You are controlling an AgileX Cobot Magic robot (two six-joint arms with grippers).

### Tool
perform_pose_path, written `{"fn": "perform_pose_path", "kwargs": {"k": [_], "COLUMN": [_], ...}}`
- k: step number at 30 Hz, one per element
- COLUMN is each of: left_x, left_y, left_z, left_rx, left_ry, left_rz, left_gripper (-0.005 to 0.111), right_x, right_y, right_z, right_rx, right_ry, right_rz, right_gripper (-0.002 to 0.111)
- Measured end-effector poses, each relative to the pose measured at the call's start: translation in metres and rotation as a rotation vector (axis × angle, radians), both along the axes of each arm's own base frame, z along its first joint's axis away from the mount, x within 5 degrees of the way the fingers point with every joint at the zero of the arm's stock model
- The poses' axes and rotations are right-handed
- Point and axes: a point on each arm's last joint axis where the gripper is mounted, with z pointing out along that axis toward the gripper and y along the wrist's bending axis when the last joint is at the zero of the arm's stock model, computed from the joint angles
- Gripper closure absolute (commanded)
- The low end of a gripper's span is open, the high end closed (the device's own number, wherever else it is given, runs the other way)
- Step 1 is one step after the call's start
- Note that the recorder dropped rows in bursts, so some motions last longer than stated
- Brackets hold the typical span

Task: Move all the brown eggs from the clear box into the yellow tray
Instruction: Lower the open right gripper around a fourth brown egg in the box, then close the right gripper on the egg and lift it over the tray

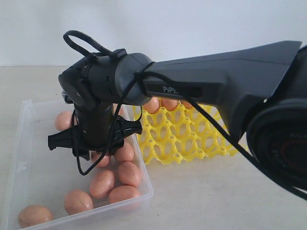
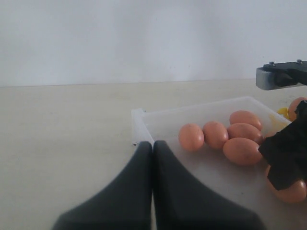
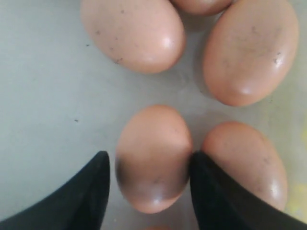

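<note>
Several brown eggs point(image 1: 101, 183) lie in the clear box point(image 1: 29, 143) on the left. The yellow tray point(image 1: 182, 134) stands to its right, with a few eggs point(image 1: 169, 103) in its far row. My right gripper point(image 1: 96, 151) reaches across and points down into the box. It is open around one egg point(image 3: 153, 158) that rests on the box floor: one finger point(image 3: 211, 191) touches the egg, the other stands a sliver off it. More eggs point(image 3: 132, 33) lie close around. My left gripper point(image 2: 153, 143) is shut and empty, held well above the table.
The right arm's dark forearm point(image 1: 230, 91) spans above the tray, and its cable point(image 1: 225, 139) hangs in front of it. A neighbouring egg point(image 3: 244, 160) presses against the outside of the touching finger. The pale tabletop point(image 1: 216, 201) runs in front of the tray.
</note>
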Motion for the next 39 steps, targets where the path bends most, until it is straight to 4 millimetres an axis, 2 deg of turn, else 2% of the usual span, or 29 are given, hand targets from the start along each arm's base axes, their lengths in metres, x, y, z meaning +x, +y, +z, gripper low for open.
{"fn": "perform_pose_path", "kwargs": {"k": [7,25,36,38,39], "left_x": [0.0,0.0,0.0,0.0,0.0], "left_y": [0.0,0.0,0.0,0.0,0.0], "left_z": [0.0,0.0,0.0,0.0,0.0], "left_rx": [0.0,0.0,0.0,0.0,0.0], "left_ry": [0.0,0.0,0.0,0.0,0.0], "left_rz": [0.0,0.0,0.0,0.0,0.0], "left_gripper": [0.111,0.111,0.111,0.111,0.111], "right_x": [0.0,0.003,0.004,0.004,0.004], "right_y": [0.004,0.009,0.012,0.013,0.014], "right_z": [-0.012,-0.014,-0.024,-0.026,-0.026], "right_rx": [0.009,0.038,0.037,0.031,0.029], "right_ry": [0.01,-0.033,-0.039,-0.043,-0.047], "right_rz": [-0.009,0.059,0.099,0.125,0.14], "right_gripper": [0.058,0.058,0.059,0.072,0.092]}}
